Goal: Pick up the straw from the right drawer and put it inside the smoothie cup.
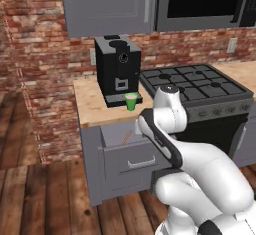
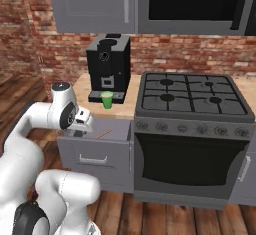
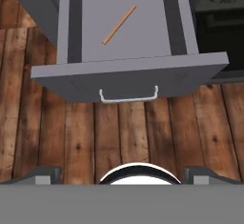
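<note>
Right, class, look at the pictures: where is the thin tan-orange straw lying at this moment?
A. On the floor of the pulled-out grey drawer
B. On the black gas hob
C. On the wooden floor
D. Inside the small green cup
A: the thin tan-orange straw lies flat and slantwise on the floor of the pulled-out grey drawer, apart from its walls, while the small green cup stands on the counter.

Wide grey box drawer [image 3: 125, 32] with flat front panel is seen pulled open from above. Thin tan-orange straw [image 3: 119, 25] is laid diagonally on the drawer floor, apparently touching no wall. Slim silver bar handle [image 3: 128, 96] is centred on the front. Brown wooden plank floor [image 3: 143, 132] is seen below.
</note>
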You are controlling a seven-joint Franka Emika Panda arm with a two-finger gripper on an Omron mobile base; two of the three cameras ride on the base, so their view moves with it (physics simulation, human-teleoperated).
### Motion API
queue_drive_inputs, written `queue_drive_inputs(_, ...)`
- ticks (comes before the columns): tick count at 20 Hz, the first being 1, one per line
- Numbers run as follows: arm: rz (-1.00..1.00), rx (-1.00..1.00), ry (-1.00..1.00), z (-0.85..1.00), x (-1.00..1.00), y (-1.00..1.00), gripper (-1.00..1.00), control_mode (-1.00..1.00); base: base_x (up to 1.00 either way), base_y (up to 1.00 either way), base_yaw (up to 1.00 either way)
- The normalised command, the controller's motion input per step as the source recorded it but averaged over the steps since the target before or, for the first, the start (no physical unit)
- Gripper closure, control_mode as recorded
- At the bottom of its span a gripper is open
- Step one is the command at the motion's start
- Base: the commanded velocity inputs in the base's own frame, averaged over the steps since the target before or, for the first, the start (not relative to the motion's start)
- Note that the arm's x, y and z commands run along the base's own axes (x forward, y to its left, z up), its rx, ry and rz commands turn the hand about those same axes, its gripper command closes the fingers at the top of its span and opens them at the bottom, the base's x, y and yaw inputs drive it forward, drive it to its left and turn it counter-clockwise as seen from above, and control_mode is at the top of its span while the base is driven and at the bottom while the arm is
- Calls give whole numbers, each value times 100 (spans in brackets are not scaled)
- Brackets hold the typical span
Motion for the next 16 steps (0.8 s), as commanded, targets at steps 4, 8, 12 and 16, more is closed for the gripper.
queue_drive_inputs(4, 0, 0, 0, -3, 28, 0, -100, -100, 0, 0, 0)
queue_drive_inputs(8, 0, 0, 0, -1, 20, -2, -100, -100, 0, 0, 0)
queue_drive_inputs(12, 0, 0, 0, 0, 16, -3, -100, -100, 0, 0, 0)
queue_drive_inputs(16, 0, 0, 0, -1, 12, -6, -100, -100, 0, 0, 0)
